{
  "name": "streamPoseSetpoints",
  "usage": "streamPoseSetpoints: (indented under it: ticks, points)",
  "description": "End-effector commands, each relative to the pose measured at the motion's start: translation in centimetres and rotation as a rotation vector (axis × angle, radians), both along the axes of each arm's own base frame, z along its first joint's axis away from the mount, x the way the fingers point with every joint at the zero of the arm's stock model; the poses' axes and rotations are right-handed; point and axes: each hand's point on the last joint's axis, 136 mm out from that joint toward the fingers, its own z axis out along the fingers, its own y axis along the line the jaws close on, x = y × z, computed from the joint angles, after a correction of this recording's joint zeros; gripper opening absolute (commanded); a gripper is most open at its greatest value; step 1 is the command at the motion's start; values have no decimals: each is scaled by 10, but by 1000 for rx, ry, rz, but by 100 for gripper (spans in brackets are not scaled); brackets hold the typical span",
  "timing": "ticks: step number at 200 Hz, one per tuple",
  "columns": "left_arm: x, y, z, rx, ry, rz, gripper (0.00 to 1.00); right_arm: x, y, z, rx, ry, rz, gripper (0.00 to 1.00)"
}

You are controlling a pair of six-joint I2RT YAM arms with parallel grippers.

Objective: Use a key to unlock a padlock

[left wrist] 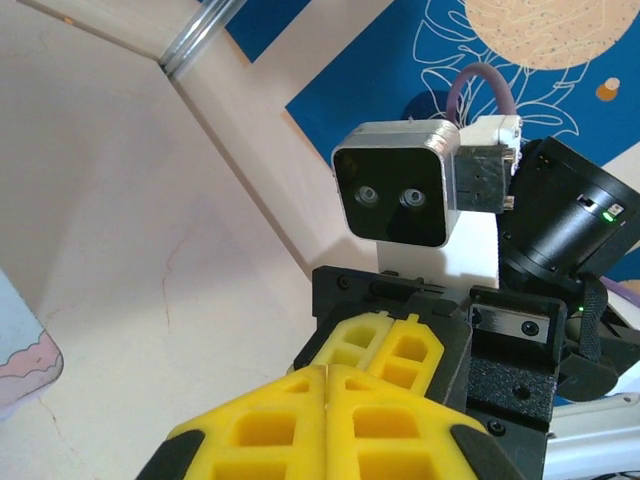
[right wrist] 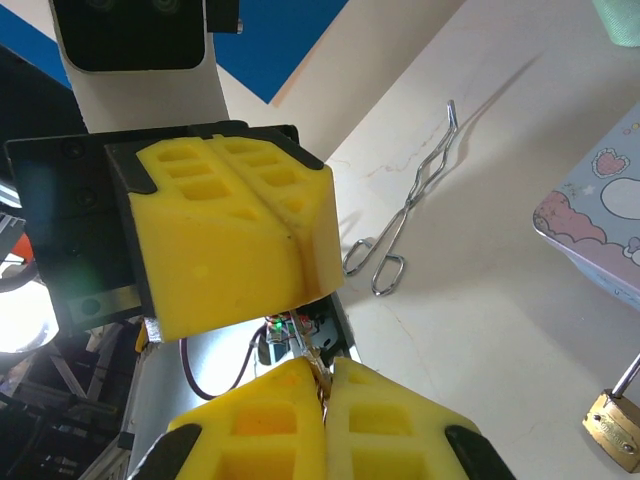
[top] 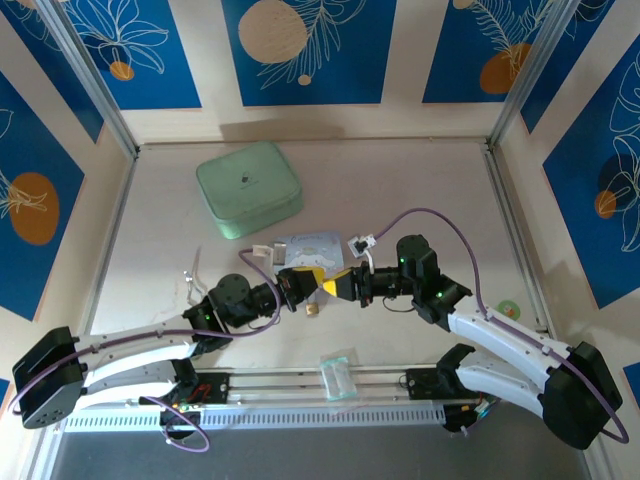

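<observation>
The brass padlock (top: 312, 310) lies on the table just in front of the two grippers, its thin shackle pointing up in the right wrist view (right wrist: 615, 425). My right gripper (right wrist: 325, 368) is shut on the key (right wrist: 318, 372), a thin silvery blade sticking out between its yellow fingertips. Facing it tip to tip is my left gripper (right wrist: 285, 225), shut with nothing showing between its fingers (left wrist: 290, 415). From above, the left gripper (top: 310, 279) and the right gripper (top: 331, 287) meet over the table's middle, slightly above and behind the padlock.
A light blue cartoon box (top: 310, 247) lies right behind the grippers. A mint green case (top: 248, 188) sits further back left. Bent wire loops (top: 190, 283) lie to the left, a clear plastic bag (top: 338, 375) near the front rail. Walls enclose the table.
</observation>
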Motion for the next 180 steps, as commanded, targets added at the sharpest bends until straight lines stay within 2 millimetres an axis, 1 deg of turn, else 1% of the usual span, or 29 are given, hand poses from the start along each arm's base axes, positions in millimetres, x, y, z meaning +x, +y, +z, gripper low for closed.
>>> streamPoseSetpoints:
  ticks: [1,6,10,15,21,26,30,37,43,59,75,86,92,95,101,114,146,163,180]
  points:
    - [1,7,5,1,-9,29,0,1,2,15,31,-19,6,3]
    - [2,8,7,-5,-10,36,0,0,2,15,32,-15,7,7]
    - [2,9,8,-8,-8,42,0,0,2,16,33,-13,8,14]
    - [3,10,9,-18,-5,48,0,0,2,17,35,-5,10,25]
    - [3,12,12,-37,-3,54,0,0,2,18,37,8,8,42]
    - [4,13,14,-54,0,60,0,1,2,18,36,25,-3,53]
    - [4,13,17,-70,3,63,0,3,2,17,33,41,-13,60]
    - [5,15,21,-104,7,68,0,6,2,19,38,65,-31,68]
    - [5,16,24,-133,13,73,0,7,3,23,52,72,-34,69]
    - [6,17,32,-194,20,75,0,6,6,37,114,74,-17,70]
    - [6,15,37,-217,20,65,0,5,10,49,165,69,-7,69]
    - [5,12,39,-227,23,56,0,7,10,53,181,61,-15,68]
    - [5,12,41,-238,20,50,0,8,10,54,188,53,-26,64]
    - [4,11,42,-244,18,46,0,9,10,54,191,50,-32,60]
    - [4,11,44,-254,15,40,0,10,9,55,193,44,-43,55]
    - [2,11,47,-265,-6,30,0,12,8,53,188,35,-57,49]
    - [4,14,41,-246,-2,50,0,12,6,54,194,21,-62,31]
    - [5,15,40,-241,1,59,0,11,6,53,190,23,-50,17]
    - [5,16,38,-226,-1,64,0,11,6,51,187,30,-53,14]
